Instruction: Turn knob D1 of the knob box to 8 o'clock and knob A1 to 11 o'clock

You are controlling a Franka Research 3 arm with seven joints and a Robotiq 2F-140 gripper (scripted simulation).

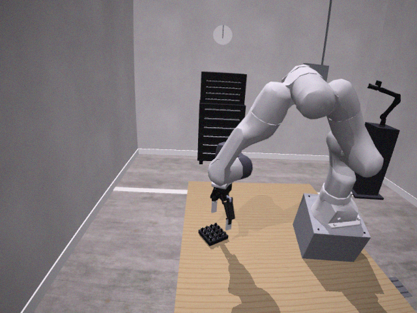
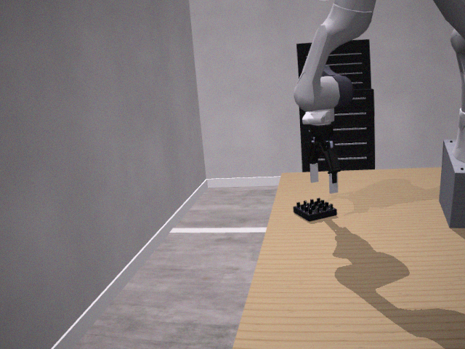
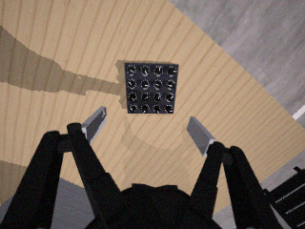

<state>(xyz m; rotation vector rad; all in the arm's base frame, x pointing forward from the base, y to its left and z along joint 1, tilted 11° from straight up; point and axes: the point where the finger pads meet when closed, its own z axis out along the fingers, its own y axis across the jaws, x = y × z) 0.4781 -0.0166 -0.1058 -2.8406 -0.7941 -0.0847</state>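
The pincer (image 1: 221, 220) (image 2: 323, 182) (image 3: 149, 118) is fully open, with nothing between its 2 fingertips, and hangs above the table (image 1: 269, 269) (image 2: 300, 285) (image 3: 233, 91), touching nothing. Below the pincer and offset to one side of it, beyond the fingertips in the wrist view, the knob box (image 1: 214, 234) (image 2: 314, 214) (image 3: 151, 112) sits on the table, upright, its 4 x 4 knobs facing up. Current step, by judgement: positioning ahead of the 1st grip; no knob is in contact. Whether D1 or A1 already points at its target cannot be read, as the lines and printed names are too small. The socket cannot be made out either, so the rear side, and with it the corners for A1 and D1, must be identified first. Next move: bring the pincer over the selected corner knob, narrow the opening to suit the close knob spacing, descend vertically, grip and rotate. D1 requires 8 o'clock; A1 requires 11 o'clock. Caution: wide fingers could strike the adjacent knobs, and side load could shift the box.
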